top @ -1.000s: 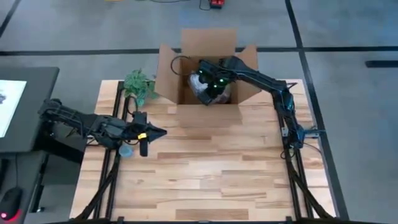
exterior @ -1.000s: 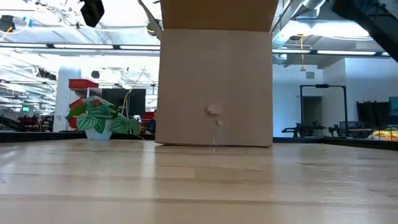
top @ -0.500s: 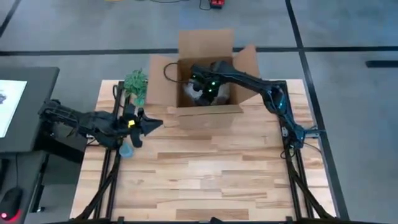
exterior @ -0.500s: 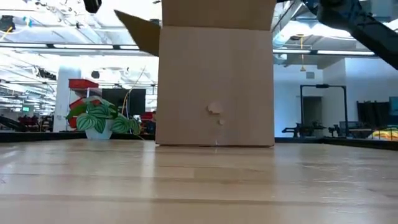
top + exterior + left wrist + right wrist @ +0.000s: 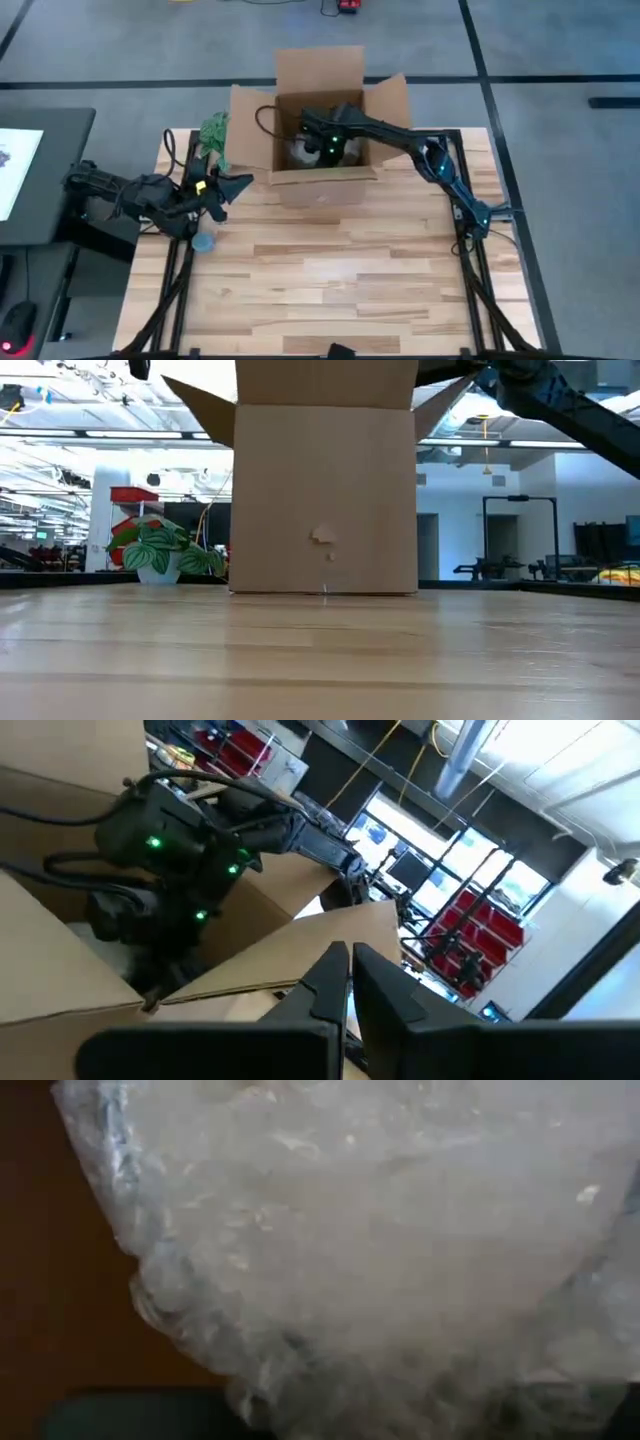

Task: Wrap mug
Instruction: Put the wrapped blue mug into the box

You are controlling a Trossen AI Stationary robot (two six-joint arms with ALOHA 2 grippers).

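Open box (image 5: pixel 318 185) sits at the table's (image 5: pixel 350 280) far edge, flaps up. Right gripper (image 5: pixel 322 150) is down inside it, over the bubble-wrapped mug (image 5: pixel 380 1250) on the box floor; can't tell whether its fingers grip. Left gripper (image 5: pixel 243 183), fingers pressed together and empty, hangs just beside the box's left flap, near the plant (image 5: pixel 213 131).

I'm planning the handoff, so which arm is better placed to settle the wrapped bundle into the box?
Right: its gripper is already inside the box over the bubble-wrapped bundle. The left gripper waits outside, beside the box.
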